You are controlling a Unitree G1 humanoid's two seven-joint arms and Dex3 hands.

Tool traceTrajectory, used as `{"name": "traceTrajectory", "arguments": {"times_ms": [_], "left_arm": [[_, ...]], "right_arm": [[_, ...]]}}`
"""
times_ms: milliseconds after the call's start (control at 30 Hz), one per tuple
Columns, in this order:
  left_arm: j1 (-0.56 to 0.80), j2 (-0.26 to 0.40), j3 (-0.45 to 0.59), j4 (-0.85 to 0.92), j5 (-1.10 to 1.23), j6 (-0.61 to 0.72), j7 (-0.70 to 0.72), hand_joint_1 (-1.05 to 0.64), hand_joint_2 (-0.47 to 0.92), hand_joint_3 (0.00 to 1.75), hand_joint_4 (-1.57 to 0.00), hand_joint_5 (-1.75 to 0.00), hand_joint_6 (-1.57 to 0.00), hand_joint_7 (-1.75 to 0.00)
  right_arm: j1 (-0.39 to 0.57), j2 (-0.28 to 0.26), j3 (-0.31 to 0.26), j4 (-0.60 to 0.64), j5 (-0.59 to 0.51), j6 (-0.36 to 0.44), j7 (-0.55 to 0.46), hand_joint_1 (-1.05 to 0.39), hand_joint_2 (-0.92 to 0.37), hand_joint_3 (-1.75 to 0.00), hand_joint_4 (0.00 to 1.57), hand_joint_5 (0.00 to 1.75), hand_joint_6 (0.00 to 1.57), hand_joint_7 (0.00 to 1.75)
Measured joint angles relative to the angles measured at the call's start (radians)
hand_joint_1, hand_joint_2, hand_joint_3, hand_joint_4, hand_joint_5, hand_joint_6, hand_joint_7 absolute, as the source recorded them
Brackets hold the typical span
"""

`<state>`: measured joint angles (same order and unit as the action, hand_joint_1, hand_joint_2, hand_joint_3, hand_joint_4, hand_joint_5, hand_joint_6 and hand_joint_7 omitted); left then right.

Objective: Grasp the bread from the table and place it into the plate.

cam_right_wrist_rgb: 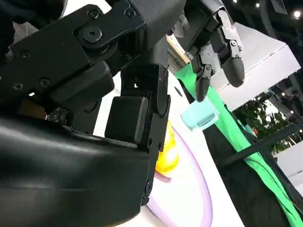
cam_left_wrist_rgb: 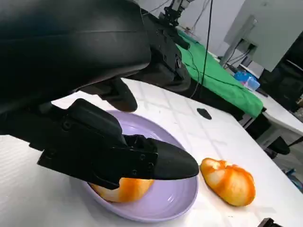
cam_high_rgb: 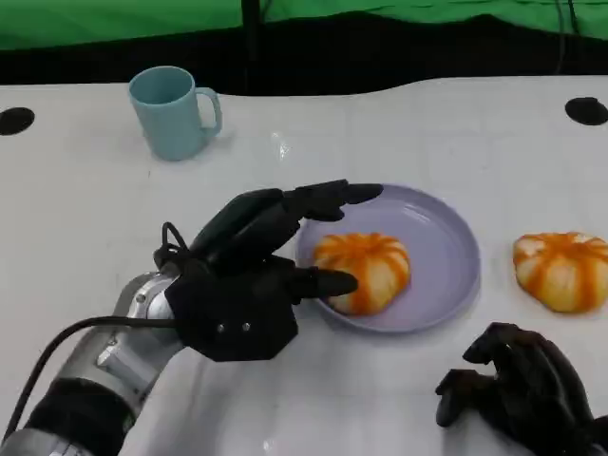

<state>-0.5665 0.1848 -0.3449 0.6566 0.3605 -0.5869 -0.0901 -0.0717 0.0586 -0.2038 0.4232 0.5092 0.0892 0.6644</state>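
Already, the round orange-and-white striped bread roll (cam_high_rgb: 363, 272) lies inside the shallow lavender plate (cam_high_rgb: 446, 237), on the side of the dish nearest the robot, and the black left hand (cam_high_rgb: 252, 285) is right beside it with its fingers spread around the roll: the thumb tip touches or nearly touches the near flank, while the longer fingers (cam_high_rgb: 332, 197) reach over the plate's far rim, apart from the bread. From the left wrist view the thumb crosses in front of the roll (cam_left_wrist_rgb: 124, 189), and whether it bears on it I cannot tell; the hand looks open rather than gripping. A roll like this is probably light and soft, easy to dent, so it would be best cradled across its broad sides, not pinched at the crown. A second similar striped roll (cam_high_rgb: 562, 270) sits on the white table (cam_high_rgb: 85, 209) just beside the plate, to its right. The right hand (cam_high_rgb: 518, 389) hovers near the table's front edge with its fingers curled on nothing. A teal mug (cam_high_rgb: 173, 111) stands well apart at the back.
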Motion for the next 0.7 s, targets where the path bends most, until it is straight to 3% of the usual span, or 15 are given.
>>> {"name": "traceTrajectory", "arguments": {"times_ms": [67, 200, 267, 333, 367, 467, 700], "left_arm": [[0.029, -0.018, 0.039, 0.013, -0.085, -0.074, -0.008, -0.66, 0.92, 0.35, -0.57, -1.28, -0.65, -0.62], [0.129, -0.058, 0.098, 0.04, -0.251, -0.183, -0.085, -0.65, 0.92, 0.36, -0.56, -1.41, -0.63, -0.74], [0.152, -0.058, 0.117, 0.041, -0.292, -0.183, -0.127, -0.66, 0.92, 0.35, -0.59, -1.66, -0.62, -0.98], [0.188, -0.061, 0.147, 0.003, -0.392, -0.165, -0.201, -0.66, 0.92, 0.35, -0.59, -1.71, -0.61, -1.05], [0.203, -0.061, 0.158, -0.011, -0.428, -0.152, -0.231, -0.67, 0.92, 0.31, -0.6, -1.73, -0.6, -1.21], [0.268, -0.065, 0.186, -0.091, -0.519, -0.092, -0.298, -0.69, 0.92, 0.3, -0.59, -1.74, -0.58, -1.36], [0.411, -0.098, 0.238, -0.235, -0.69, 0.084, -0.41, -0.69, 0.92, 0.3, -0.68, -1.75, -0.62, -1.45]], "right_arm": [[0.0, 0.0, 0.0, -0.001, 0.002, 0.003, 0.001, -1.04, -0.73, 0.0, 1.57, 0.73, 1.57, 0.36], [0.001, -0.004, -0.001, -0.001, 0.006, 0.004, 0.011, -1.04, -0.73, -0.01, 1.57, 0.71, 1.57, 0.35], [0.001, -0.004, 0.001, -0.001, 0.006, 0.004, 0.013, -1.04, -0.74, -0.01, 1.57, 0.71, 1.57, 0.35], [0.001, -0.004, 0.001, -0.002, 0.006, 0.004, 0.014, -1.04, -0.74, -0.01, 1.57, 0.72, 1.57, 0.35], [0.002, -0.004, 0.0, -0.002, 0.006, 0.004, 0.014, -1.03, -0.73, 0.0, 1.57, 0.71, 1.57, 0.34], [0.002, -0.004, -0.001, -0.002, 0.013, 0.005, 0.018, -1.03, -0.72, 0.0, 1.57, 0.71, 1.57, 0.34], [0.002, -0.005, -0.001, -0.003, 0.018, 0.02, 0.018, -1.03, -0.72, -0.01, 1.57, 0.71, 1.57, 0.35]]}}
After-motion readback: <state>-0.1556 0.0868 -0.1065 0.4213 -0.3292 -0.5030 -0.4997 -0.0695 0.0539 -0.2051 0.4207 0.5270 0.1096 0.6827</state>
